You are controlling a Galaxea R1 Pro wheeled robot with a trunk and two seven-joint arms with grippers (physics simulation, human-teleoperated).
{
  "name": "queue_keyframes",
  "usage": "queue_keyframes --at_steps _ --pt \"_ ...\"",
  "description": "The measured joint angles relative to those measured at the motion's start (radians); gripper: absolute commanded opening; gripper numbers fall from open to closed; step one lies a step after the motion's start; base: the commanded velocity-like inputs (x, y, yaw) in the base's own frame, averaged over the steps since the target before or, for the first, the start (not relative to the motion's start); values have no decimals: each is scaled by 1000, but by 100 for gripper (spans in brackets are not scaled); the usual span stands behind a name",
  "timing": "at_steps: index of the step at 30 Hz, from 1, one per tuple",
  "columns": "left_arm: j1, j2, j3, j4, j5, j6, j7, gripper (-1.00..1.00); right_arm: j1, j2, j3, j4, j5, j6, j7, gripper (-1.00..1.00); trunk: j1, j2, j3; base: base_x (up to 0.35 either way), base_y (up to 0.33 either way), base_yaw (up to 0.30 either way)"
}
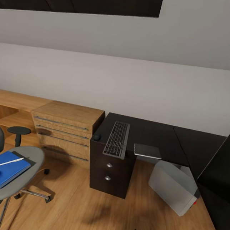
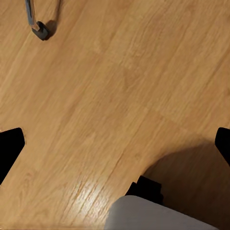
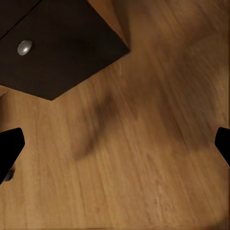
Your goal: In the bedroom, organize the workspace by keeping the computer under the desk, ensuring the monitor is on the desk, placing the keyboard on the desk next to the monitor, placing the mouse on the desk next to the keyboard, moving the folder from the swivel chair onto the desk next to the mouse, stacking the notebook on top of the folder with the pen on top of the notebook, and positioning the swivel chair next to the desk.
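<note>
The folder (image 1: 3, 168) lay flat on the seat of the swivel chair (image 1: 11, 181), off to the robot's left and well apart from the table (image 1: 155, 136), with the pen (image 1: 8, 162) resting diagonally on top of it. That placed it on the left arm's side, so the left gripper (image 2: 115, 143) was probably the nearer one for a pick-up, approaching across the folder's long axis, which ran toward the seat's front edge. The keyboard (image 1: 117, 138) already lay on the table's left end, lengthwise front to back, beside a small dark mouse (image 1: 96, 137) at the left edge. The computer (image 1: 174, 187) sat tilted on the floor under the table. Both arms hung low, pointing down at bare wood floor (image 3: 143, 158); the left jaws and the right gripper (image 3: 115, 143) each stood wide apart, holding nothing.
</note>
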Motion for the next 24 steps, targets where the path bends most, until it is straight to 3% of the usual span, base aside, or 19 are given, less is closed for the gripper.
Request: queue_keyframes --at_steps 3,4,17,24 --pt "0 0 1 17 0 -17 0 100 1 -1 1 6 0 -17 0 100 -12 21 9 0 0 0" --pt "0 1 3 104 3 -123 1 100 1 -2 1 7 1 -28 -1 100 -15 28 12 0 0 0" --pt "0 -1 2 120 -1 -134 0 100 1 -1 1 9 2 -43 -2 100 -65 119 53 0 0 0" --pt "0 -1 1 146 -1 -134 0 100 1 1 3 28 12 -116 -5 100 -92 168 75 0 0 0"
